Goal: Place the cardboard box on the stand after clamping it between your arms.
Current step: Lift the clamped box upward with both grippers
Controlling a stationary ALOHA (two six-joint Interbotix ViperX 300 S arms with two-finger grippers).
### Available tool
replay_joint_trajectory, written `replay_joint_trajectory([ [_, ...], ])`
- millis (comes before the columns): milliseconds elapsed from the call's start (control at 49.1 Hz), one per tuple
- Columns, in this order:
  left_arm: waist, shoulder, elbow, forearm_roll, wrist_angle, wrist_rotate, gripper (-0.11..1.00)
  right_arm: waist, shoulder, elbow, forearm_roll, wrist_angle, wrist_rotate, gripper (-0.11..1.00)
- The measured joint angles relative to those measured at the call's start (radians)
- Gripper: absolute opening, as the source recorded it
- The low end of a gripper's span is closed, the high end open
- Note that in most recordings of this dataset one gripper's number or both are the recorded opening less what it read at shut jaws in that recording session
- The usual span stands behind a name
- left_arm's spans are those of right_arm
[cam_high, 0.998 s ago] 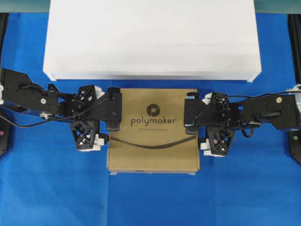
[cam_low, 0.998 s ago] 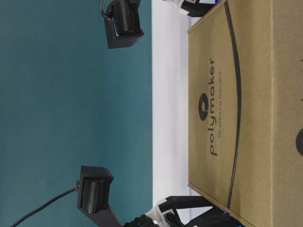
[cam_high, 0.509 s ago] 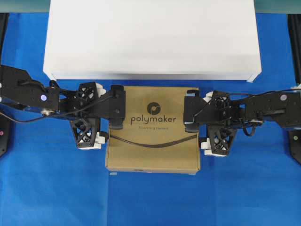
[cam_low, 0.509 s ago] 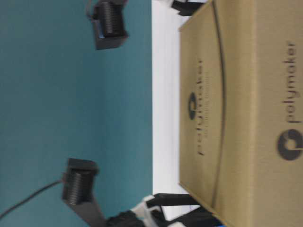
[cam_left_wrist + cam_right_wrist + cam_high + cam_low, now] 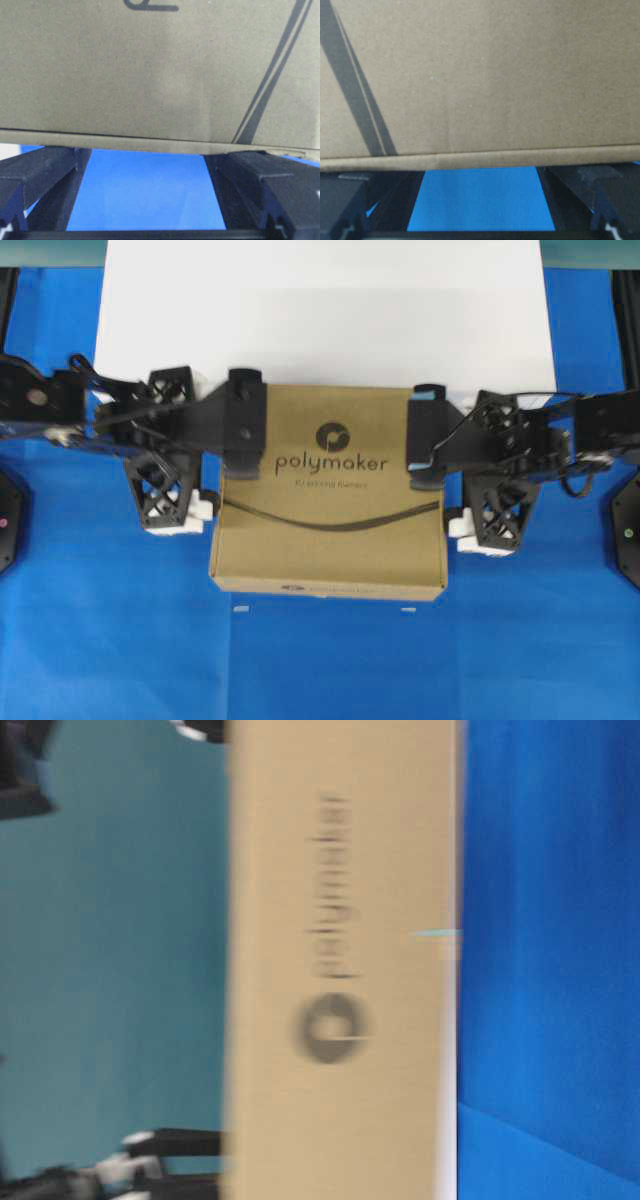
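The cardboard box [image 5: 330, 500], brown with a dark "polymaker" logo, hangs level above the blue cloth, clamped between my two arms. My left gripper [image 5: 205, 455] is open, its spread fingers pressed flat against the box's left side. On the right side my right gripper [image 5: 455, 470] presses the same way, also open. Each wrist view has the box [image 5: 150, 75] [image 5: 480, 75] filling the top, with black fingers [image 5: 45, 175] [image 5: 580, 190] running under its edge and blue cloth between them. The white stand [image 5: 320, 310] lies just behind the box. Blurred, the box's front face [image 5: 340, 960] fills the middle of the table-level view.
Blue cloth [image 5: 320, 670] covers the table in front of the box. Two small white bits [image 5: 240, 609] [image 5: 408, 609] lie on the cloth under the box's front edge. Dark arm bases [image 5: 8, 520] [image 5: 625, 530] stand at both side edges.
Both arms have raised the box off the cloth and carried it a little toward the stand. It looks larger from above, and its front face now fills the middle of the table-level view.
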Motion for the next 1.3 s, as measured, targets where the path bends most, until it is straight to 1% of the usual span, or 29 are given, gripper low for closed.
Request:
replay_joint_trajectory([
  [163,-0.005,-0.029,-0.101,0.000,0.097,0.003,0.85,0.000,-0.052,-0.054,0.011,0.084,0.000,0.98],
  [285,-0.005,-0.035,-0.164,0.000,0.181,0.003,0.85,0.000,-0.060,-0.086,0.014,0.106,0.000,0.98],
  [387,-0.005,-0.035,-0.173,0.000,0.204,0.003,0.85,0.000,-0.057,-0.104,0.014,0.107,0.000,0.98],
  [713,-0.005,-0.032,-0.175,0.000,0.206,0.005,0.85,0.000,-0.055,-0.106,0.014,0.114,0.002,0.98],
  [998,0.017,-0.011,-0.187,0.000,0.209,0.015,0.85,-0.025,-0.044,-0.106,0.014,0.115,-0.008,0.98],
  [1120,0.037,0.000,-0.192,0.003,0.213,0.020,0.85,-0.048,-0.037,-0.107,0.012,0.115,-0.031,0.98],
  [1303,0.057,0.009,-0.199,0.008,0.219,0.029,0.85,-0.087,-0.018,-0.127,0.012,0.117,-0.094,0.98],
])
